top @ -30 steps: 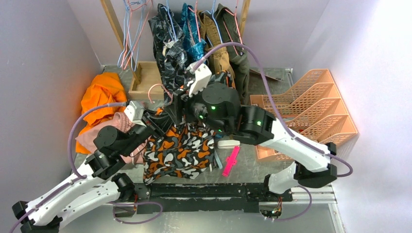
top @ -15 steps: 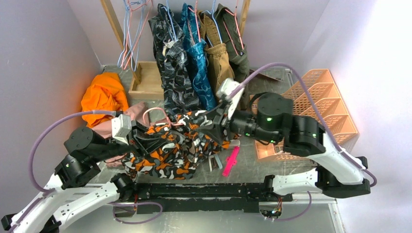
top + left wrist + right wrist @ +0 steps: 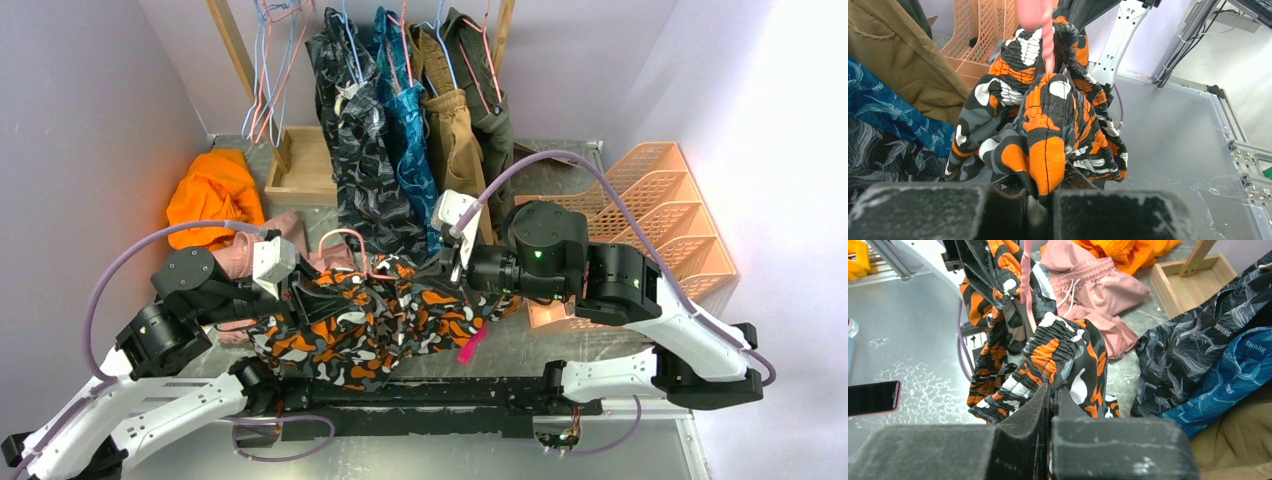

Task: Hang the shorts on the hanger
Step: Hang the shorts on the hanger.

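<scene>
Bounding the table (image 3: 515,345) on the left, rear and right, the walls (image 3: 80,120) leave open room only upward and toward the near edge. Hung garments (image 3: 400,110) fill the rear centre. Orange racks (image 3: 660,210) occupy the right edge, and a wooden box (image 3: 305,165) and orange cloth (image 3: 210,195) occupy the left rear. The shorts (image 3: 370,310) hang bunched over the table centre, stretched between both arms, with the lower edge draping toward the near rail (image 3: 420,392). Bare table shows at their right front. The left gripper (image 3: 1040,192) is clenched on the waistband at the left end. The right gripper (image 3: 1050,390) is clenched on the waistband at the right end, just in front of the garments. The hanger (image 3: 1040,20) runs into the gathered waistband folds, and its hook shows at the rear edge of the shorts, nearer the left gripper.
</scene>
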